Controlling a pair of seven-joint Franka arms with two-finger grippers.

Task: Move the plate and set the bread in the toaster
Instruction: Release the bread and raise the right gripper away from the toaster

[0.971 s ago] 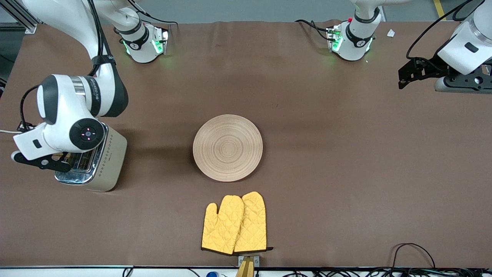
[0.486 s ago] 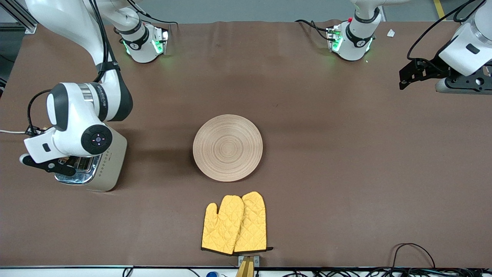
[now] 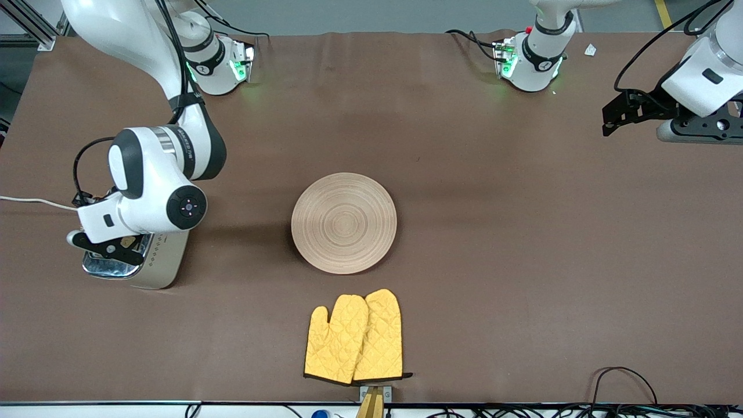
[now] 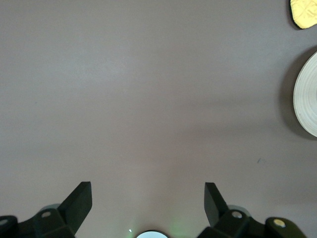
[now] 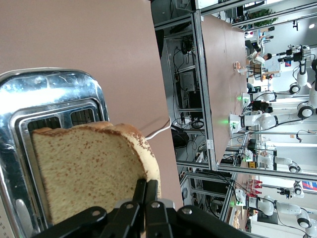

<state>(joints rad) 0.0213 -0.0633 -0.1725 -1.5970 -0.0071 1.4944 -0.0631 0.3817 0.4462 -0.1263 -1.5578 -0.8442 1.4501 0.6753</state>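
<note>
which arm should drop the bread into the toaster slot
Right. Its end effector is already shut on the bread over the toaster; the left end effector waits open near its own end of the table.

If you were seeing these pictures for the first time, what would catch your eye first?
Probably the right hand, shut on the slice of bread and holding it over the chrome-topped toaster at the right arm's end of the table. Next, the bare wooden plate mid-table and the yellow oven mitts lying nearer the front camera. The left hand waits open over bare tabletop.
</note>
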